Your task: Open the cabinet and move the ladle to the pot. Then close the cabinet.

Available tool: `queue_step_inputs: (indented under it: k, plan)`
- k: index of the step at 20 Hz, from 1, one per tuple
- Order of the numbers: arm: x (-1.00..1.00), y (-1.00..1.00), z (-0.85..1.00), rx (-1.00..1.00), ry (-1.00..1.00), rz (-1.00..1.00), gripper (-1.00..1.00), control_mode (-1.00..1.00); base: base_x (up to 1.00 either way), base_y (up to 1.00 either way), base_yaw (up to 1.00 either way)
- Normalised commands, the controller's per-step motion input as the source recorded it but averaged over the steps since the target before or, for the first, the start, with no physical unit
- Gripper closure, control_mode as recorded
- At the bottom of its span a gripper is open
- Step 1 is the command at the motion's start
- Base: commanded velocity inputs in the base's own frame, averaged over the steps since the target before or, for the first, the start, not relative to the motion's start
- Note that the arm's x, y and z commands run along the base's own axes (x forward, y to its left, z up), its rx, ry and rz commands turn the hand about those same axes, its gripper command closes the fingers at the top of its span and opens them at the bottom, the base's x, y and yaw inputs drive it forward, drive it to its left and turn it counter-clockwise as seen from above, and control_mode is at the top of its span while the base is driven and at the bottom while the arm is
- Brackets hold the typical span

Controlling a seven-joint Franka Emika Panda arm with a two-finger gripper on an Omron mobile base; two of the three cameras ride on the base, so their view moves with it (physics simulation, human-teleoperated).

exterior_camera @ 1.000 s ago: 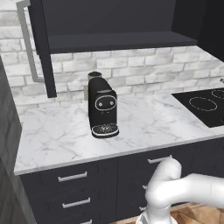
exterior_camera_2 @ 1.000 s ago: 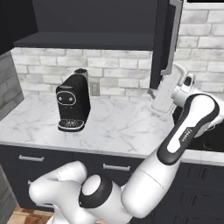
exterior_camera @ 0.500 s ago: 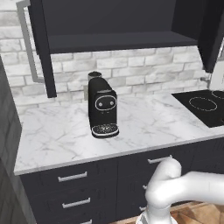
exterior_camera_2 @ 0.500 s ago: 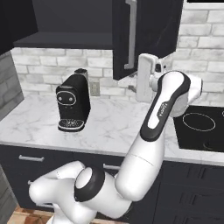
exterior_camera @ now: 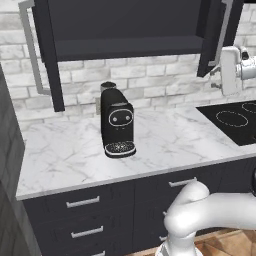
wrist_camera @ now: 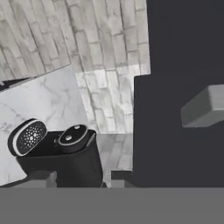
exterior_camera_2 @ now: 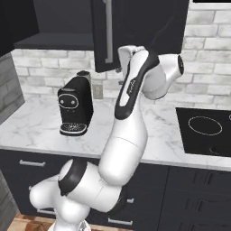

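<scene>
The black wall cabinet (exterior_camera: 130, 47) stands with both doors swung out. Its right door (exterior_camera: 212, 35) has a long silver handle (exterior_camera: 223, 30). My gripper (exterior_camera: 226, 75) hovers by that door's lower outer edge, below the handle. In the right base view the hand (exterior_camera_2: 122, 67) sits just in front of the door (exterior_camera_2: 101, 45). In the hand view the door panel (wrist_camera: 183, 144) and handle (wrist_camera: 205, 107) lie to the right of my gripper (wrist_camera: 81, 179), whose jaws stand apart with nothing between them. Whether a finger touches the door I cannot tell. The ladle and the pot are out of view.
A black coffee machine (exterior_camera: 117, 122) stands on the marble counter (exterior_camera: 165, 145) below the cabinet. A black cooktop (exterior_camera: 232, 120) lies at the counter's right end. The left door (exterior_camera: 47, 55) juts out over the counter's left part. Base drawers (exterior_camera: 82, 202) run below.
The right cabinet door has swung leftward toward the cabinet front, and my hand has travelled left alongside it, coming into the left base view.
</scene>
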Motion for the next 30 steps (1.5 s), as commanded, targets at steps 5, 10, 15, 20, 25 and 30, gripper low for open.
queue_step_inputs:
  k: [5,10,15,20,25,30]
  plan:
    - [0.09,0.72,0.55,-0.17,0.02,-0.18,-1.0,-1.0,0.0,0.0,0.0]
    - [0.55,0.68,0.14,-0.13,0.04,-0.16,-1.0,-1.0,0.0,0.0,0.0]
    - [0.75,0.52,0.0,-0.09,0.04,-0.14,-1.0,-1.0,0.0,0.0,0.0]
    - [0.74,0.33,0.0,-0.06,0.06,-0.1,-1.0,-1.0,0.0,0.0,0.0]
    - [0.73,0.25,0.0,-0.06,0.05,-0.09,-1.0,-1.0,0.0,0.0,0.0]
    - [0.74,0.19,0.0,-0.07,0.05,-0.08,-1.0,-1.0,0.0,0.0,0.0]
